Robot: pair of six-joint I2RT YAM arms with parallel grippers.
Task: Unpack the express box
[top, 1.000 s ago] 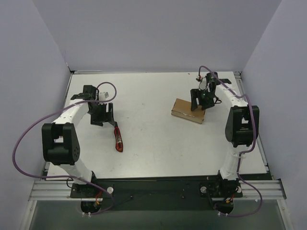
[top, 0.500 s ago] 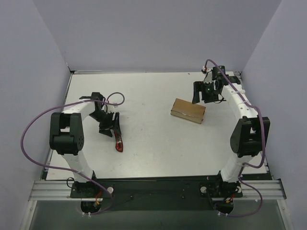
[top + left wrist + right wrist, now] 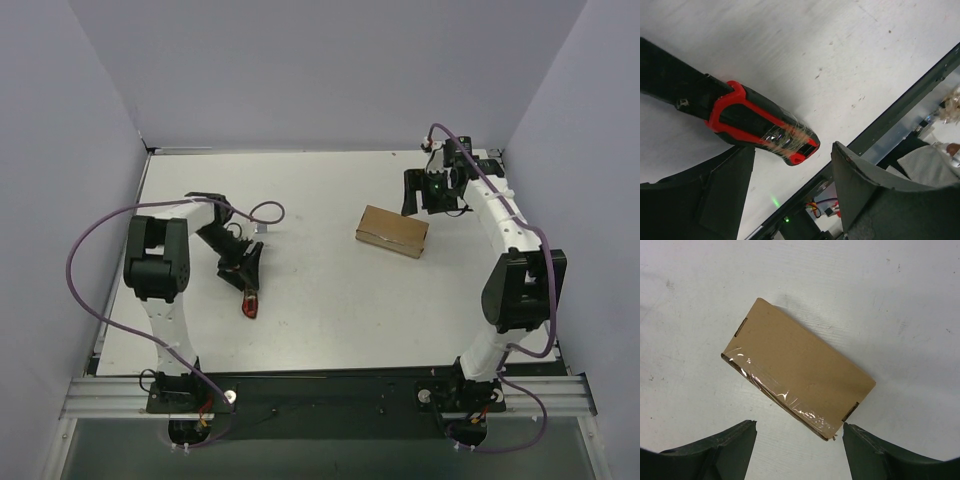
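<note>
The express box (image 3: 392, 230) is a small brown carton lying flat on the white table, right of centre, its flaps closed. In the right wrist view, clear tape shines along the near edge of the box (image 3: 797, 375). My right gripper (image 3: 424, 195) hovers just behind and to the right of it, open (image 3: 799, 432), touching nothing. My left gripper (image 3: 244, 270) is low over the red-and-black utility knife (image 3: 248, 298) at the left. It is open (image 3: 792, 162), with the knife's red end (image 3: 760, 125) lying between its fingers (image 3: 720, 185), not gripped.
White walls enclose the table on three sides. Purple cables loop from both arms. The dark metal front rail (image 3: 900, 110) runs along the table's near edge, close behind the knife in the left wrist view.
The left arm swung right and down onto the knife, covering its upper part. The right gripper lifted off the box almost straight up, then slowed.
</note>
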